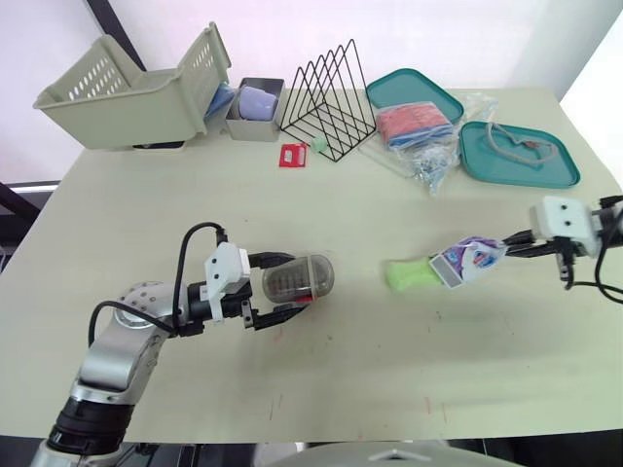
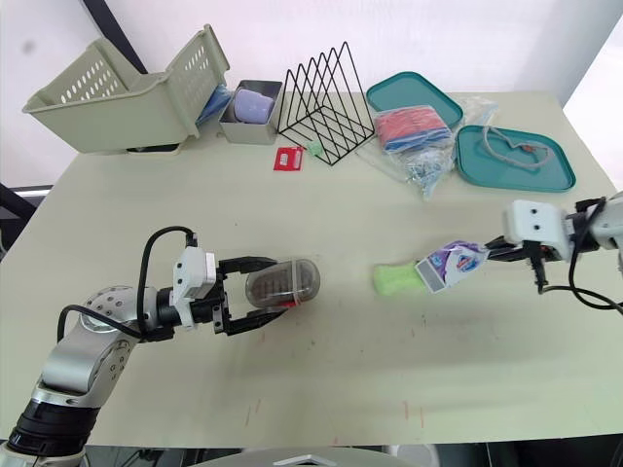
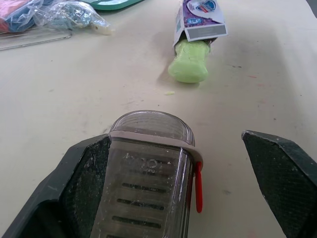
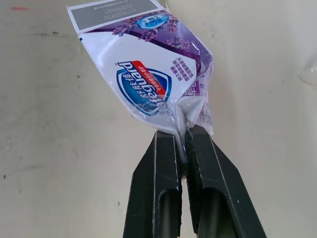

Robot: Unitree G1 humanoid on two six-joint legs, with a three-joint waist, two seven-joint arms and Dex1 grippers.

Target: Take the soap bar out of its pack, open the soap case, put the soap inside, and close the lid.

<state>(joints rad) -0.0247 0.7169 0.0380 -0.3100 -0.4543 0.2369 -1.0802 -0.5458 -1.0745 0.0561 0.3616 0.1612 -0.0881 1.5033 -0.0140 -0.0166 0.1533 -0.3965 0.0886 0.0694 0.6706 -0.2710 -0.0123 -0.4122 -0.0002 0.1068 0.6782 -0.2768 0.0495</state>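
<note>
The right hand (image 4: 182, 136) is closed tight on the crimped, sealed end of the soap pack (image 1: 469, 259), whose open mouth points toward the middle of the worktop (image 1: 341, 389). The green soap bar (image 1: 409, 273) lies there, roughly half out, its far end inside the wrapper. The pack is thin glossy film, so it will likely crumple and give little resistance; a pull by the seal should slide it off only if the bar is held down or drags on the surface. The bar looks solid, light and probably waxy, so it is best pinched across its narrow width at the bare end, firmly enough not to squirt out. The left hand (image 1: 282, 284) is spread open around the soap case (image 1: 297, 277), which lies on its side with one finger against its wall and the other standing clear. The case is rigid translucent plastic, light, rounded and apt to roll; I would grip it across the body, away from the red latch (image 3: 198, 186), which has to stay free for opening the lid
</note>
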